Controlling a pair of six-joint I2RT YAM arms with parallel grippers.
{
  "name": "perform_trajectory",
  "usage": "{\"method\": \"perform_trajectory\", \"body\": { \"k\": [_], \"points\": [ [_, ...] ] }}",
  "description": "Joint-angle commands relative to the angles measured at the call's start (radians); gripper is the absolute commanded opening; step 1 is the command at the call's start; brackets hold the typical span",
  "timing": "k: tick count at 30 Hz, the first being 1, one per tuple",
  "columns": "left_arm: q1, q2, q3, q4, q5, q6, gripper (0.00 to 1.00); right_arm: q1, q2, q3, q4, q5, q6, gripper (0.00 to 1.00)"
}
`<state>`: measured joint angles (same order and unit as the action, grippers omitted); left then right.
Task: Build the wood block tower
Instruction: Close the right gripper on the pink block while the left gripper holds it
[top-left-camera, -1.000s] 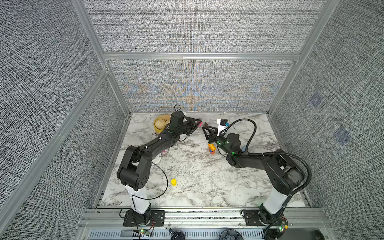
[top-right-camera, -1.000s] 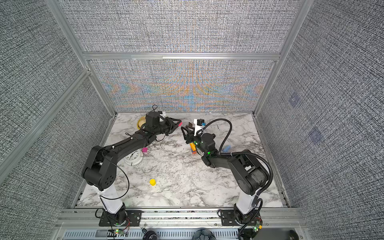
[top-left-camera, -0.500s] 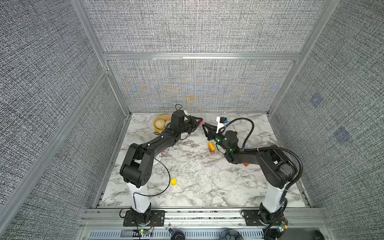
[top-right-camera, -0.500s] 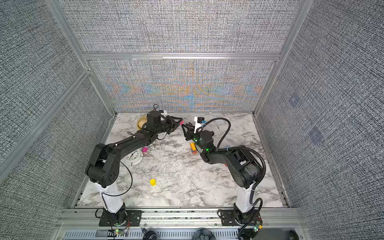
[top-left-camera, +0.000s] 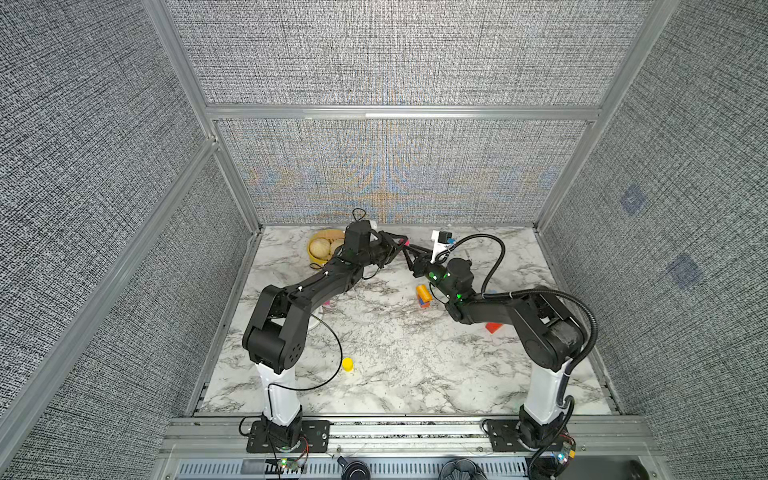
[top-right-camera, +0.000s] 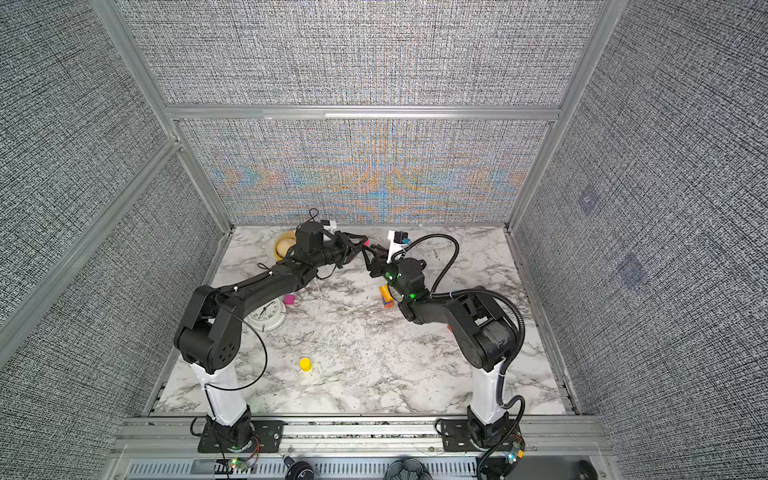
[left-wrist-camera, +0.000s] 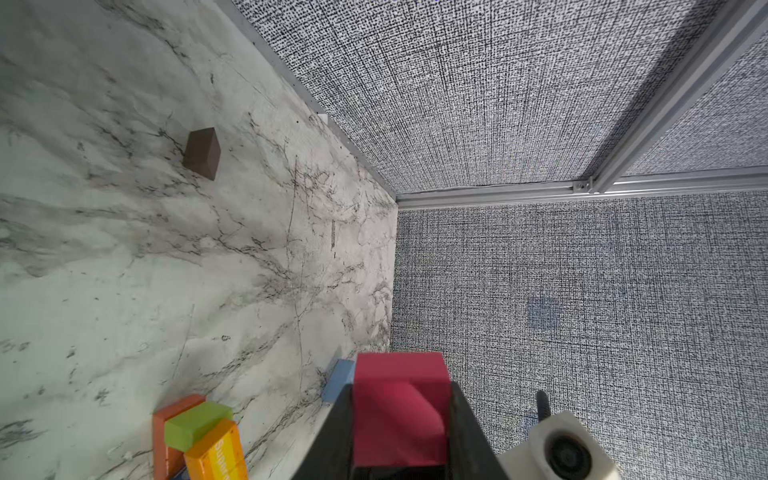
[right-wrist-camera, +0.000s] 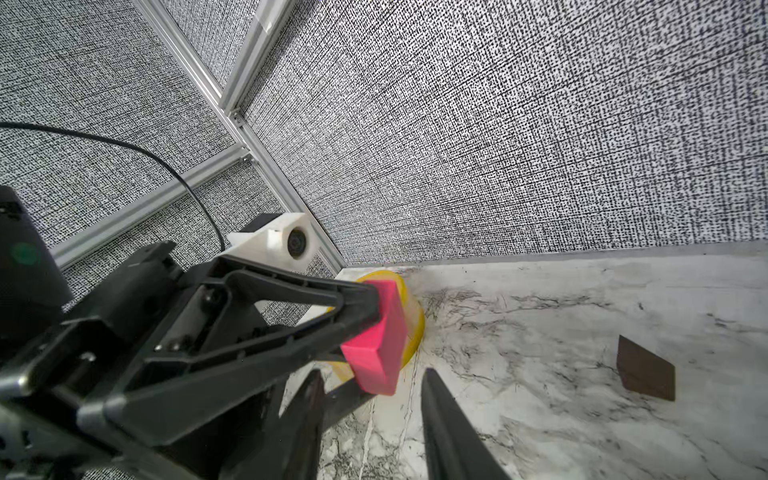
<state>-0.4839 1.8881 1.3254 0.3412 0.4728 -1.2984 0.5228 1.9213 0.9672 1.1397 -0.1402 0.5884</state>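
My left gripper (left-wrist-camera: 401, 386) is shut on a pink block (left-wrist-camera: 401, 399), held above the table near the back middle (top-left-camera: 407, 241). My right gripper (right-wrist-camera: 372, 374) is open, and the pink block's (right-wrist-camera: 380, 340) free end sits just at its fingertips without being clamped; in a top view the two grippers meet tip to tip (top-right-camera: 370, 250). The tower (top-left-camera: 423, 296) is a short stack with orange, lime and blue showing (left-wrist-camera: 199, 436), standing under my right wrist. Loose blocks: a yellow cylinder (top-left-camera: 347, 364), a red one (top-left-camera: 493, 328), a dark brown one (right-wrist-camera: 644, 370), a blue one (left-wrist-camera: 338, 380) and a pink one (top-right-camera: 289, 299).
A round yellow basket (top-left-camera: 312, 254) with buns stands at the back left, close behind the left gripper. A white clock (top-right-camera: 268, 313) lies under the left arm. Grey fabric walls with metal rails close in the back and both sides.
My right wrist has shifted a little toward the back and left, bringing its fingers up to the pink block. The left gripper has kept its hold and barely moved.
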Motion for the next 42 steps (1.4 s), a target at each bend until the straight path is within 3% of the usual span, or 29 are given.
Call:
{"method": "perform_trajectory", "body": {
  "k": [1, 20, 34, 36, 39, 42],
  "points": [
    [0.000, 0.002, 0.012, 0.023, 0.011, 0.005, 0.22, -0.003, 0.008, 0.017, 0.031, 0.003, 0.006, 0.41],
    [-0.001, 0.008, 0.021, 0.025, 0.024, 0.006, 0.21, -0.012, 0.034, 0.070, 0.021, -0.001, 0.020, 0.32],
    [-0.002, 0.006, 0.025, 0.028, 0.035, 0.012, 0.22, -0.021, 0.050, 0.071, 0.018, -0.016, 0.041, 0.12],
    [-0.001, 0.007, 0.023, 0.037, 0.039, 0.020, 0.27, -0.024, 0.046, 0.072, 0.003, -0.023, 0.047, 0.11],
    [-0.002, 0.009, 0.021, 0.069, 0.048, 0.052, 0.41, -0.027, 0.041, 0.063, -0.006, -0.033, 0.052, 0.10],
    [0.003, 0.005, 0.029, 0.042, 0.053, 0.098, 0.68, -0.039, 0.032, 0.045, -0.010, -0.046, 0.061, 0.10]
  ]
}}
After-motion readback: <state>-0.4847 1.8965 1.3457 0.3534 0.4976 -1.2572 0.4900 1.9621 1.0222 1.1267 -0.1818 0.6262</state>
